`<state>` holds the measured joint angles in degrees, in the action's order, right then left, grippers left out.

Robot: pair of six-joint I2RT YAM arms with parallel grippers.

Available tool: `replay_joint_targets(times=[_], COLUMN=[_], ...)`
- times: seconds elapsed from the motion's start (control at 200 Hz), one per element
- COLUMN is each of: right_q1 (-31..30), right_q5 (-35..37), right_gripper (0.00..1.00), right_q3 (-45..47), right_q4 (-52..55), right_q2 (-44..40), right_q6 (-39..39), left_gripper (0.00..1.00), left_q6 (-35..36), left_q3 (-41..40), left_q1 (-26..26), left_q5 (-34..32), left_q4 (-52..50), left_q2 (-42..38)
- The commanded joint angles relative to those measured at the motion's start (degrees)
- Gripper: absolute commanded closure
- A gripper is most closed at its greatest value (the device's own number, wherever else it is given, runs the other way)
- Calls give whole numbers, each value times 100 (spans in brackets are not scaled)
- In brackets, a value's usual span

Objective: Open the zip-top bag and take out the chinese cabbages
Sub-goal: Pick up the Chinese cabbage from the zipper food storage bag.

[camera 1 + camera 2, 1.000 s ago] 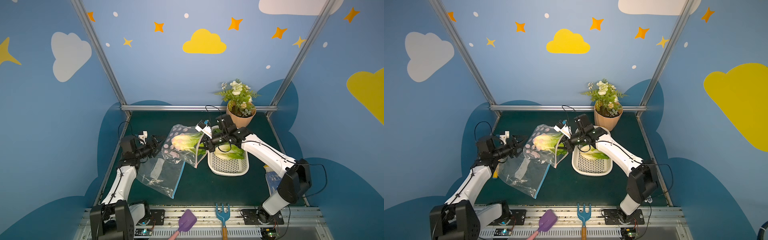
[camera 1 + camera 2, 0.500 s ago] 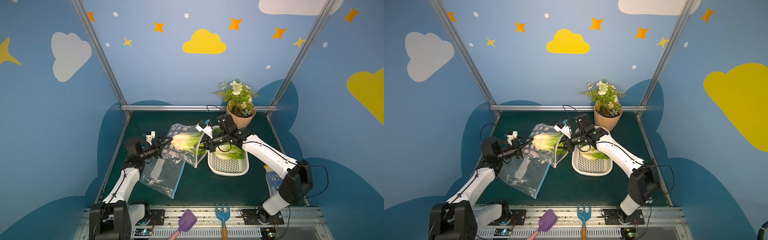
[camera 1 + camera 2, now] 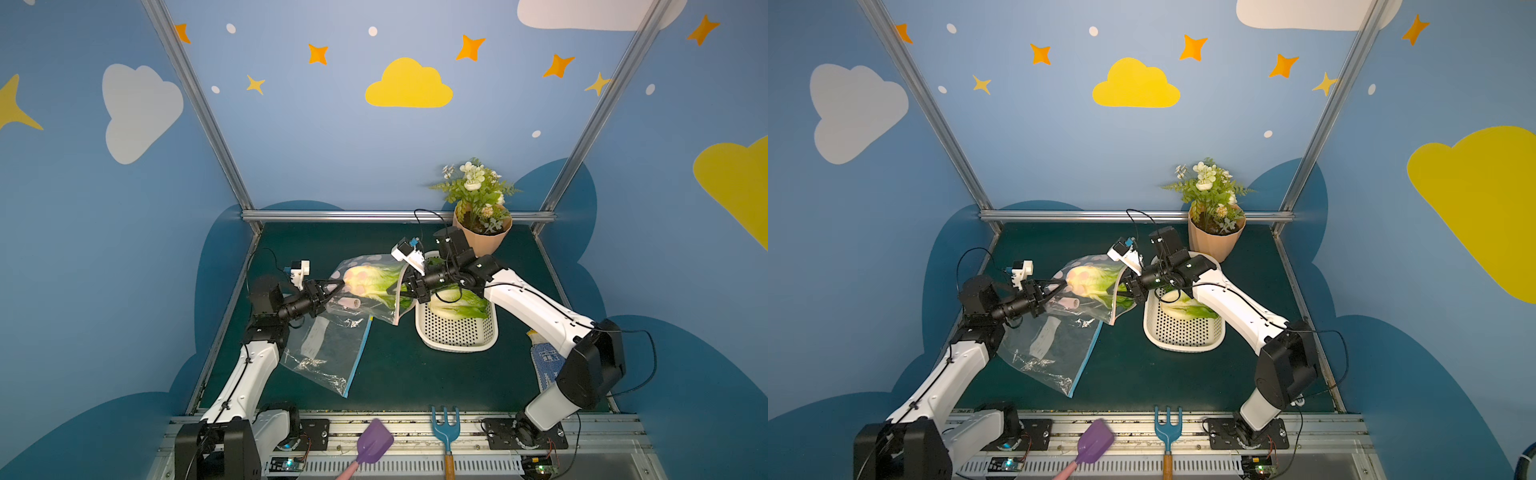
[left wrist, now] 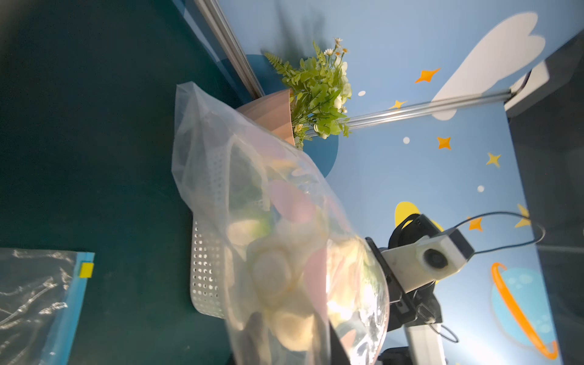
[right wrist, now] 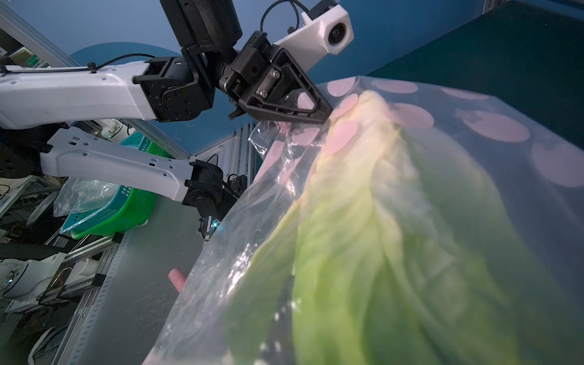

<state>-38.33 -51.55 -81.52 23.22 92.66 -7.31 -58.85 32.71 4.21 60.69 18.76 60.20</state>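
Observation:
The zip-top bag (image 3: 376,266) (image 3: 1100,299), clear with pink dots, hangs above the mat between both arms. One of the chinese cabbages (image 3: 370,280) (image 3: 1090,280) (image 5: 379,237) lies inside it, pale stem end toward the left arm. My left gripper (image 3: 337,286) (image 5: 322,115) is closing on the bag's bottom corner by the stem end. My right gripper (image 3: 405,286) (image 3: 1129,289) is shut on the bag's mouth edge; one dark finger (image 5: 282,313) shows through the plastic. Another cabbage (image 3: 457,305) (image 3: 1187,309) lies in the white perforated basket (image 3: 457,332).
A second clear bag with a blue zip strip (image 3: 328,353) lies flat below the left arm. A potted flowering plant (image 3: 478,237) stands behind the basket. A purple scoop (image 3: 374,444) and blue fork (image 3: 444,432) sit at the front rail. A blue-white cloth (image 3: 544,361) lies at the right.
The left arm has reached right to the bag's bottom end and its jaws are closing on the corner. The right arm and the bag's mouth have stayed put.

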Motion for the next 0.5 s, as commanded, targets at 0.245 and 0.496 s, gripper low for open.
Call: replay_joint_targets(times=[0.245,0.496], right_q1=[9,44], right_q5=[185,446], right_gripper=[100,100], right_q3=[124,345], right_q4=[-149,-223], right_q2=[-173,-383], right_q6=[82,205], left_gripper=[95,95], left_q6=[395,653], left_q3=[86,52], left_q1=[14,20], left_q5=[-905,-1603], left_q4=[-727,-1202], left_q2=[-328,-677])
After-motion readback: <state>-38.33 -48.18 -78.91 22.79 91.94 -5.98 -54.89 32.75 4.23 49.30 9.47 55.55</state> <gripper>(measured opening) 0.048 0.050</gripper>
